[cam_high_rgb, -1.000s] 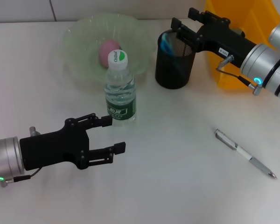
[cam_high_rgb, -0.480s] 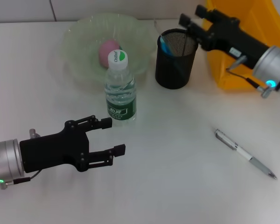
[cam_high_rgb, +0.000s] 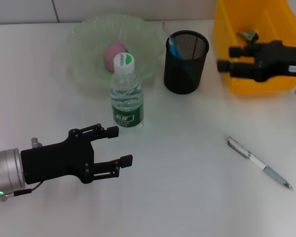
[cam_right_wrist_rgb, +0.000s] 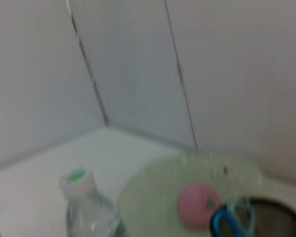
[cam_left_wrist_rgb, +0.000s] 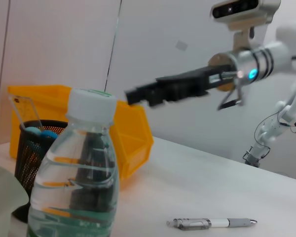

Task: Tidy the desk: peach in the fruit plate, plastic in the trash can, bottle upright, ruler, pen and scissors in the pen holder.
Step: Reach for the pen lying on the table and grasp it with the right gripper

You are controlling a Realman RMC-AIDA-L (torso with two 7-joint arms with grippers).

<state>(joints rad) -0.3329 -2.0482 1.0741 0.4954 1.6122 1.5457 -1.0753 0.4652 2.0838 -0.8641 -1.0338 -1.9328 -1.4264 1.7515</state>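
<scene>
Pen (cam_high_rgb: 259, 163) lies loose on bench (cam_high_rgb: 187, 197), well apart from pen holder (cam_high_rgb: 186, 61) — pen step next. Right end effector (cam_high_rgb: 226, 58) over yellow bin (cam_high_rgb: 246, 29), fingers apart, must drop to it. Left end effector (cam_high_rgb: 119, 145) parked agape near upright bottle (cam_high_rgb: 128, 94).

A blurred bottle (cam_right_wrist_rgb: 86, 210) stands beside a pale green plate (cam_right_wrist_rgb: 187, 197) holding a pink peach (cam_right_wrist_rgb: 196, 204), with blue scissor handles (cam_right_wrist_rgb: 232, 221) in a black holder (cam_right_wrist_rgb: 274, 222).
</scene>
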